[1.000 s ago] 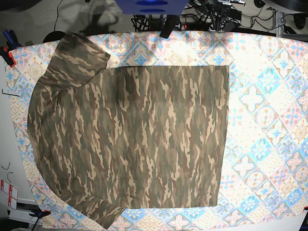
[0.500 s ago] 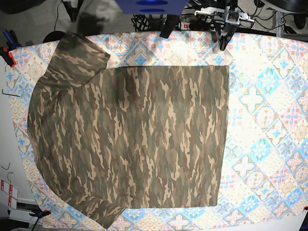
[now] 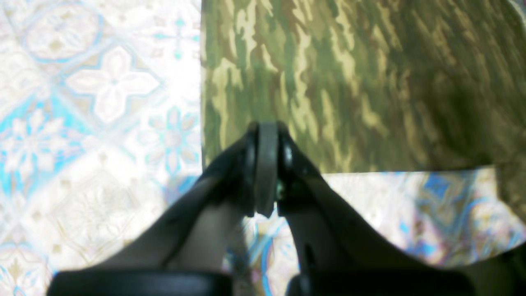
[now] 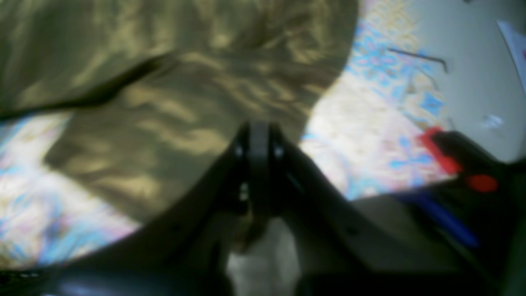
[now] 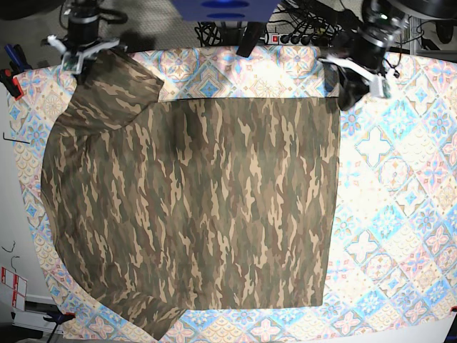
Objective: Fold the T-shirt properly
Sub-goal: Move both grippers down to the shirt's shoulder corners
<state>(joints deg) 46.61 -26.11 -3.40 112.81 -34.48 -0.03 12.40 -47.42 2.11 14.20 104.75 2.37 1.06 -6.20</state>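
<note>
The T-shirt [image 5: 193, 207] lies flat, spread over the left and middle of the table [image 5: 400, 214], on a blue-and-cream tiled cloth [image 5: 385, 164]. In the base view its long axis runs left to right: the straight hem is the vertical edge on the right, and the shoulders and sleeves are at the left. One sleeve [image 5: 114, 89] points to the upper left, near the far edge of the table; the other sleeve [image 5: 146, 314] points to the lower left, at the near edge. The body is smooth, with a soft dark shadow across its upper middle.

The left claw [image 5: 350, 96] hangs at the upper right corner of the shirt, where the hem meets the far side edge. In its wrist view the left claw [image 3: 267, 139] is clenched, pads pressed together with nothing between them, its tip over the shirt's corner [image 3: 213, 152]; the picture does not show whether it touches the cloth.

The right claw [image 5: 82, 57] is at the upper left, just beyond the far sleeve. In its wrist view the right claw [image 4: 258, 139] is also clenched and empty, hanging over the sleeve cloth [image 4: 164, 123], which shows a dark fold line. That view is blurred. A red and black clamp [image 4: 456, 158] sits at the table's edge to the right of it.
</note>
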